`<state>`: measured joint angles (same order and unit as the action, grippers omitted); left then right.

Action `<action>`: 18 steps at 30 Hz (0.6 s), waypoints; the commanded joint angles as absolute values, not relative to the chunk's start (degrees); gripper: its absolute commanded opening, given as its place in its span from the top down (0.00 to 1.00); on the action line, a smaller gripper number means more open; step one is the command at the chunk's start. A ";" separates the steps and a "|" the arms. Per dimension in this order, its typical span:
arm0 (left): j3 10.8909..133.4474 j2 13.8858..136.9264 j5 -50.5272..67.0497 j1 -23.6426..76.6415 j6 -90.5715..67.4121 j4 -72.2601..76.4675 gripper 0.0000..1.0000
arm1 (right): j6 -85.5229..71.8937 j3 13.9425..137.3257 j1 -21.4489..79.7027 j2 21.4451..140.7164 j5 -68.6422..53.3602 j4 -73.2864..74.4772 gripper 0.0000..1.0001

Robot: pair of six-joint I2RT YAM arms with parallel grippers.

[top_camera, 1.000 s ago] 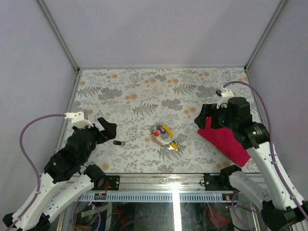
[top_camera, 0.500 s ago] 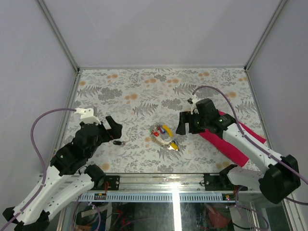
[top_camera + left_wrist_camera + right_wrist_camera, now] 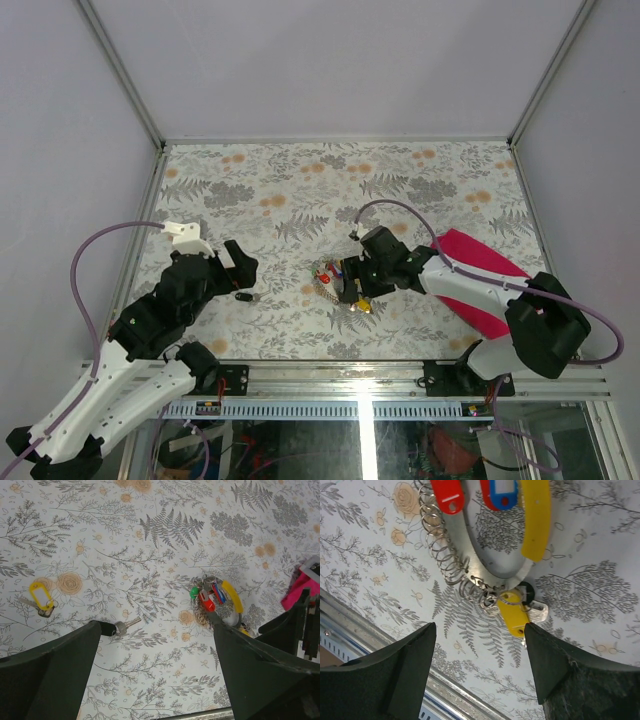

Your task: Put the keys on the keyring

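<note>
While both arms lean in from the near edge of the table (image 3: 290, 190), the work of putting keys on the keyring appears to be at the reaching stage, with nothing gripped on either side. Nearest, the left pincer (image 3: 156, 630) hangs high with its jaws spread wide. A loose black-headed key (image 3: 122, 626) lies flat on the table, well below the fingers. A second loose key with a yellow tag (image 3: 40, 594) lies a little farther off, well apart from the first. At mid-table the right pincer (image 3: 477, 630) hovers over the bundle, jaws apart and clear of the metal. Between them sits a yellow-headed key (image 3: 512, 617), hooked at the bottom of the silvery keyring (image 3: 487, 571) beside a wire coil (image 3: 437, 540). A red key head (image 3: 447, 495), a blue key head (image 3: 500, 492) and a yellow strap (image 3: 536, 520) lie beyond. Farther back, a magenta cloth (image 3: 475, 248) lies under the right arm. The next move likely calls for the right pincer to drop and clamp the ring's thin edge. The left would meanwhile close on the black-headed key's head, leaving its hole free for threading.
</note>
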<state>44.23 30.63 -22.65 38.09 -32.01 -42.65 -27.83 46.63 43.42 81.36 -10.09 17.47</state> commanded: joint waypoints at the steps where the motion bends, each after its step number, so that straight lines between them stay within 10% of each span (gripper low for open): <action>1: 43.83 30.18 -21.97 37.68 -31.01 -39.13 0.00 | -31.86 46.70 46.62 83.03 -9.72 11.50 0.22; 18: 43.77 29.97 -22.33 37.73 -30.86 -39.09 0.00 | -45.00 39.67 55.72 86.21 -2.93 -1.02 0.14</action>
